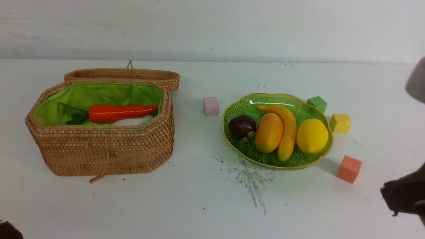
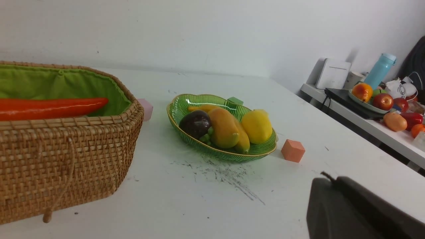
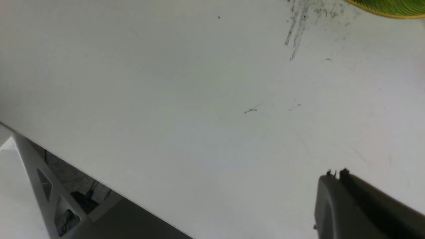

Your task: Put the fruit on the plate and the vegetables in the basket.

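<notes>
The wicker basket [image 1: 99, 149] stands at the left with its lid folded back. Inside lie an orange-red carrot [image 1: 121, 113] and, under it, a bit of white radish [image 1: 132, 121]. The green plate [image 1: 308, 159] at centre right holds the fruit: a mangosteen [image 1: 241, 126], a mango [image 1: 269, 132], a banana [image 1: 288, 129] and a lemon [image 1: 312, 136]. My right gripper [image 1: 390, 196] is raised at the right edge, near the front of the plate, shut and empty [image 3: 337, 175]. My left gripper [image 2: 332, 180] is shut on nothing, back from the basket [image 2: 66, 159].
Small cubes sit around the plate: pink [image 1: 211, 106] between basket and plate, green [image 1: 317, 103] and yellow [image 1: 340, 123] behind it at the right, orange [image 1: 349, 169] at its front right. Dark scuff marks [image 1: 249, 179] streak the white table. A side bench [image 2: 382, 103] holds other items.
</notes>
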Robot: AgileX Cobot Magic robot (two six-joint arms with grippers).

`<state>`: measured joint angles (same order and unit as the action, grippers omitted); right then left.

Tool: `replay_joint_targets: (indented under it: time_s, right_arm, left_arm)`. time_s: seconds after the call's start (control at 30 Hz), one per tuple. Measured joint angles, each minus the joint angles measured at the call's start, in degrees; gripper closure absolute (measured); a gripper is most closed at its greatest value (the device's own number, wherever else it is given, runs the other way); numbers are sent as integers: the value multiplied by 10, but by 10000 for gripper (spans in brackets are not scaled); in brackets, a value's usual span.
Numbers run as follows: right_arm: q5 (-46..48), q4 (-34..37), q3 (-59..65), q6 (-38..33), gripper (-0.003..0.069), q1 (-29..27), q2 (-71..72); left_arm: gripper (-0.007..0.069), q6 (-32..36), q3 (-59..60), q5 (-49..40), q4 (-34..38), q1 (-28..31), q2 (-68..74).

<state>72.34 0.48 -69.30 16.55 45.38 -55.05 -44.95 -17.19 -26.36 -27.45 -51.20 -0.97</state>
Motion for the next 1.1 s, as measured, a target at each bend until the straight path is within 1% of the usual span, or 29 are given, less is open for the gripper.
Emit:
replay_joint_targets:
  time_s: [0.3, 0.37, 0.43, 0.57, 0.6, 0.7, 0.8, 0.9, 1.07, 1.1]
  right_arm:
    - [0, 0, 0, 1, 633, -1, 23]
    - [0, 3, 0, 0, 631, -11, 28]
    - [0, 5, 0, -19, 628, -44, 38]
    - [-2, 4, 10, -60, 625, -139, 80]
    - [-6, 6, 25, -78, 625, -171, 101]
    - [-28, 10, 66, -108, 625, -227, 151]
    - [-82, 2, 124, -126, 622, -273, 205]
    - [-169, -5, 197, -132, 618, -320, 269]
    - [-330, -5, 404, -133, 615, -411, 399]
    - [-336, -5, 424, -133, 615, -418, 405]
  left_arm:
    - [638, 0, 0, -3, 0, 0, 0]
    - [638, 0, 0, -2, 0, 0, 0]
    - [636, 0, 0, -2, 0, 0, 0]
    - [634, 0, 0, -3, 0, 0, 0]
    - [632, 0, 0, -4, 0, 0, 0]
    - [629, 0, 0, -4, 0, 0, 0]
    - [626, 0, 0, -4, 0, 0, 0]
    - [626, 0, 0, -4, 0, 0, 0]
    - [620, 0, 0, -4, 0, 0, 0]
    - [620, 0, 0, -4, 0, 0, 0]
